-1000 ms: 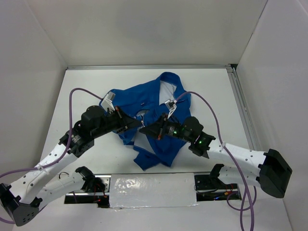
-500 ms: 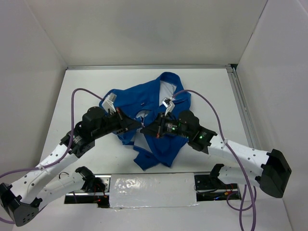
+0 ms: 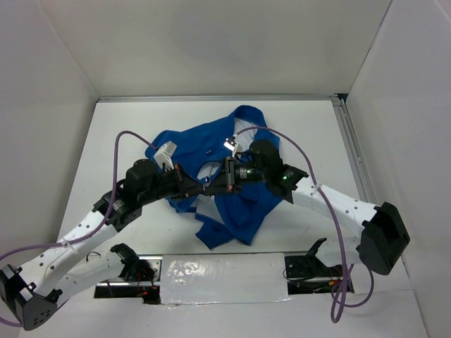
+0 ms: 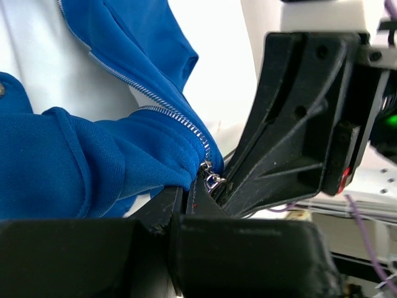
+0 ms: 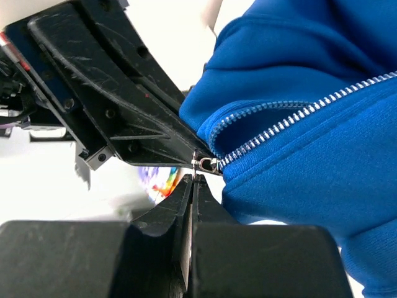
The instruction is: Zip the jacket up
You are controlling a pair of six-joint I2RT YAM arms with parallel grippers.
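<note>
Jacket (image 3: 204, 141), blue, lay crumpled on the table (image 3: 141, 120), front mostly unzipped. Zipper pull (image 5: 205, 164) sat at the hem (image 4: 155, 167) end of the teeth (image 5: 279, 133). Left gripper (image 4: 195, 192) was clamped on the hem beside it. Right gripper (image 5: 193, 183) (jaws apart a second earlier) had swung in and pinched together, apparently on the pull; zipping could probably begin.

Top camera looks down from behind; both wrist cameras, close in, face the same zipper slider (image 4: 213, 181).
</note>
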